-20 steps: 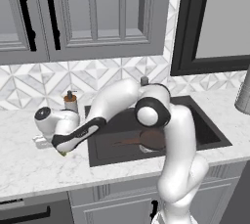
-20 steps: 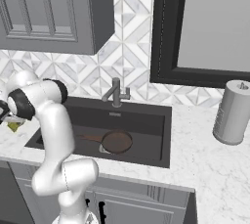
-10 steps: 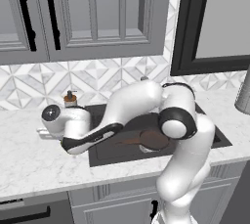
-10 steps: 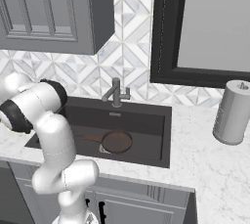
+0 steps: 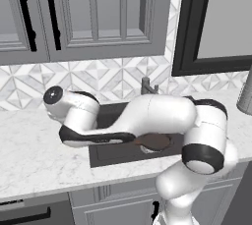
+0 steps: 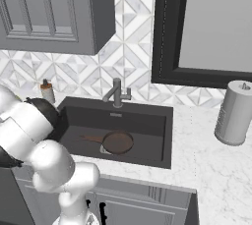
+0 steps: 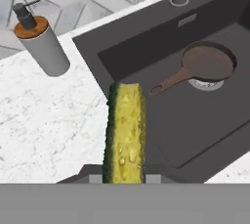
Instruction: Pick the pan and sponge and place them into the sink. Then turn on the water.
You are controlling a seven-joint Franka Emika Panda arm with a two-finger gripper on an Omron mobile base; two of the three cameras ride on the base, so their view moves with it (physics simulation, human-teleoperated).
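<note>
My gripper (image 7: 124, 176) is shut on the sponge (image 7: 125, 130), a yellow block with a dark green side, which hangs over the left rim of the sink (image 7: 195, 120). The dark brown pan (image 7: 207, 64) lies in the basin over the steel drain, its slim handle pointing toward the sponge. The base views show the pan (image 6: 117, 142) (image 5: 155, 142) resting in the charcoal sink (image 6: 147, 121). The grey faucet (image 6: 116, 93) stands behind the basin; no stream runs from its spout. My arm hides most of the sink (image 5: 106, 153) in the left base view.
A grey soap dispenser (image 7: 41, 44) with a brown top stands on the marble counter left of the sink, near the backsplash. A paper towel roll (image 6: 235, 112) stands on the counter at the right. Cabinets hang above.
The arm has swung from the counter left of the sink toward the basin, carrying the sponge with it. The pan has stayed in the sink.
</note>
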